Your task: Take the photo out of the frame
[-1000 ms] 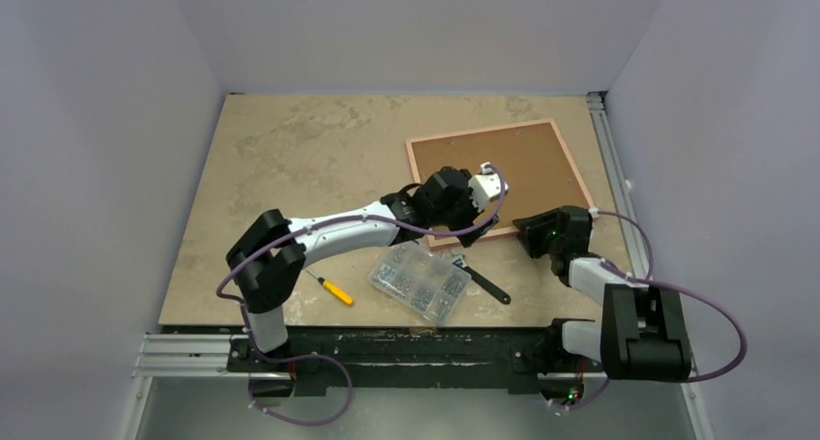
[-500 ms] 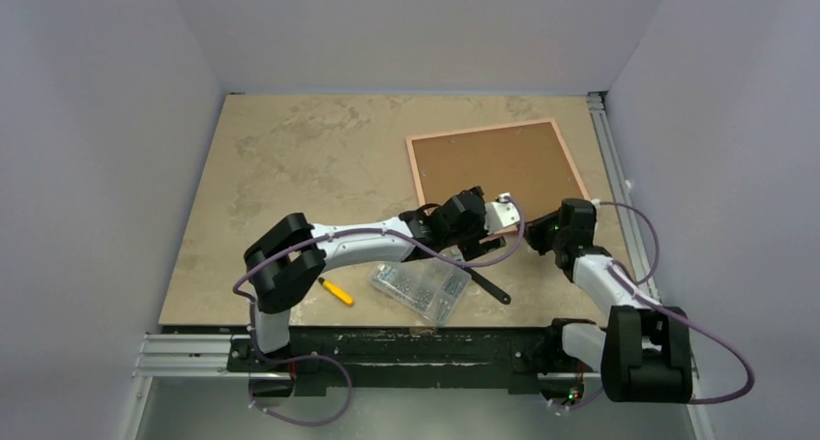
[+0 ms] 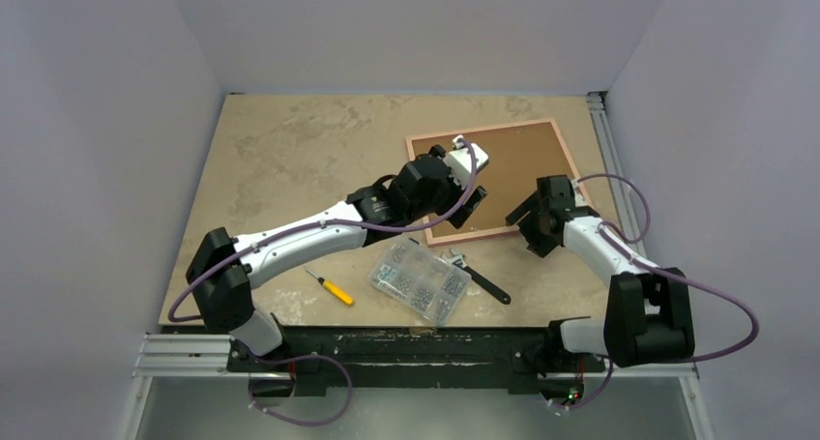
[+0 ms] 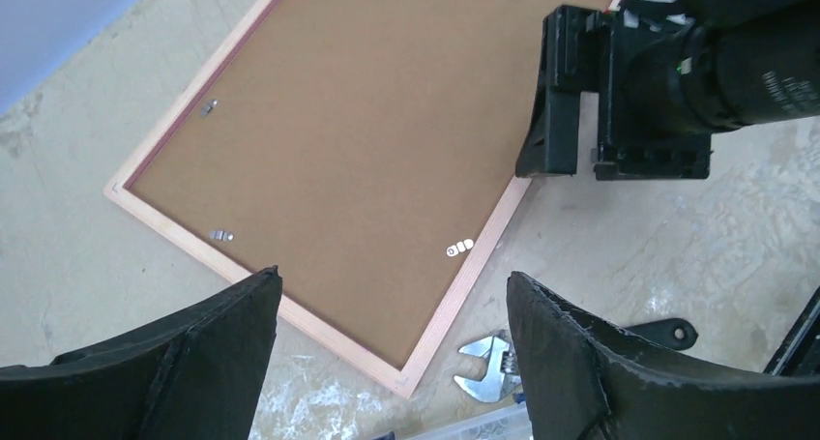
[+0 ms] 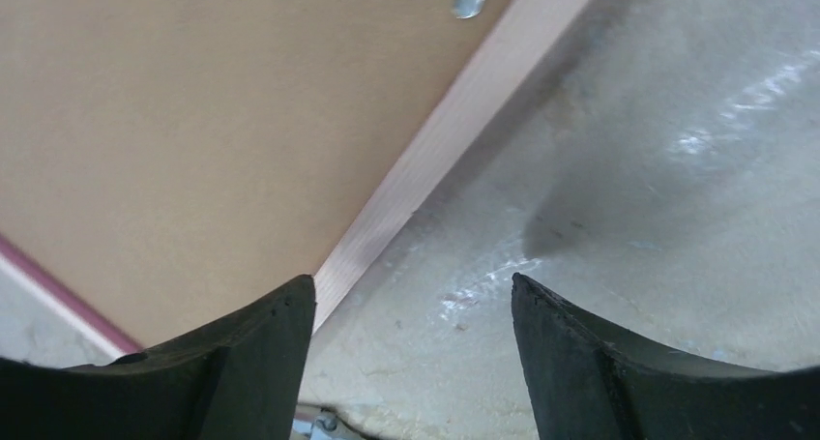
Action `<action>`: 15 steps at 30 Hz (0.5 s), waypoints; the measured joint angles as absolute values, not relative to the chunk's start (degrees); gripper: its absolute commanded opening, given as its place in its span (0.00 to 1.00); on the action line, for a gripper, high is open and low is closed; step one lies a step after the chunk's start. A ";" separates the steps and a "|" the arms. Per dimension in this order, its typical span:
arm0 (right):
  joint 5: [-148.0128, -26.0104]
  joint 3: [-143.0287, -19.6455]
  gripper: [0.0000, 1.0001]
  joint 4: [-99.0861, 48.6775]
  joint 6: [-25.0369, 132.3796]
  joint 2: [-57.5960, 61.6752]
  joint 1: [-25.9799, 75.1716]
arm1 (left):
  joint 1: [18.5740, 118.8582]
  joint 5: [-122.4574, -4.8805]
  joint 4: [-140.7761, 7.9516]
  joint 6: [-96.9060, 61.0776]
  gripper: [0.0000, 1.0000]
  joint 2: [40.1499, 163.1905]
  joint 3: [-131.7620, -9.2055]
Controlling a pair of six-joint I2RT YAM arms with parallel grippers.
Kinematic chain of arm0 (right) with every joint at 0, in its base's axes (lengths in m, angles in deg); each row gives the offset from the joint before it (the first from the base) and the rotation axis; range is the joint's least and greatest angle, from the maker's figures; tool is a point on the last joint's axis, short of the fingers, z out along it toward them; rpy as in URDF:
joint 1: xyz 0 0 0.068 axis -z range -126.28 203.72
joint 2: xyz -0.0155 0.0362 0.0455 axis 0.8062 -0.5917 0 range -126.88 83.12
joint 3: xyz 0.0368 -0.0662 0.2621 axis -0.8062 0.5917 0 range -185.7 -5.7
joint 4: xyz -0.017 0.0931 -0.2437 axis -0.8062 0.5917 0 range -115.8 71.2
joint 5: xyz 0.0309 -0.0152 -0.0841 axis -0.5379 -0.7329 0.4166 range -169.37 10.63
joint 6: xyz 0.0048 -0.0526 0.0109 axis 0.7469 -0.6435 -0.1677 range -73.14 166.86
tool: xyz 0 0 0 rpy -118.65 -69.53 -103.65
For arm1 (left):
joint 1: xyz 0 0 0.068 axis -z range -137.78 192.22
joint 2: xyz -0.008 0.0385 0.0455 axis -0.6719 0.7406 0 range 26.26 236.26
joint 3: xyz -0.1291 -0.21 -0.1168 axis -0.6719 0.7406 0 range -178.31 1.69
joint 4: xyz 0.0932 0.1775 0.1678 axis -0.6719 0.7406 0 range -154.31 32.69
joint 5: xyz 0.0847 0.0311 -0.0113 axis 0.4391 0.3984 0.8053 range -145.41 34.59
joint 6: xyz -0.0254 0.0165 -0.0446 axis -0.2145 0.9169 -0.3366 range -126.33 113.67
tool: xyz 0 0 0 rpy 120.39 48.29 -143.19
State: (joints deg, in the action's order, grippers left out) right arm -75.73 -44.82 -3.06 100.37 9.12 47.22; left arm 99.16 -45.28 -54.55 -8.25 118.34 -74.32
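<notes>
The pink frame (image 3: 527,164) lies face down on the table, its brown fibreboard back up, with small metal tabs (image 4: 460,249) along the edges. The photo is hidden under that back. My left gripper (image 3: 435,184) hovers open above the frame's left part; in the left wrist view its jaws (image 4: 394,274) stand wide over the near left corner of the frame (image 4: 367,150). My right gripper (image 3: 532,225) is open at the frame's near right edge. In the right wrist view the left finger overlaps the frame's rim (image 5: 435,131) and bare table lies between the jaws (image 5: 414,278).
A clear screw box (image 3: 419,279) stands near the front edge, with an adjustable wrench (image 3: 477,278) to its right and a yellow-handled screwdriver (image 3: 334,289) to its left. Walls close the table at left, back and right. A metal rail (image 3: 609,160) runs along the right side.
The left arm has swung from the frame's near edge up and back over its left part. The right gripper turned at the near right edge and now stands open.
</notes>
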 measured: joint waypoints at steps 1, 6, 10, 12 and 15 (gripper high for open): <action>-74.64 -45.56 0.69 -1.18 102.14 8.25 47.11 | 99.23 -45.32 -55.29 -8.88 0.82 117.62 -74.32; -70.81 -49.82 0.64 2.78 107.76 3.92 46.61 | 99.30 -46.57 -55.97 -11.37 0.81 117.46 -73.32; -68.85 -51.88 0.56 3.91 111.52 1.65 46.54 | 99.51 -47.31 -55.69 -11.85 0.81 117.55 -71.81; -68.28 -52.68 0.52 4.42 113.05 0.10 46.54 | 99.67 -47.31 -55.64 -11.74 0.81 117.57 -71.55; -67.99 -53.58 0.43 4.96 114.91 -2.24 46.54 | 99.91 -47.29 -55.88 -11.63 0.81 117.57 -71.52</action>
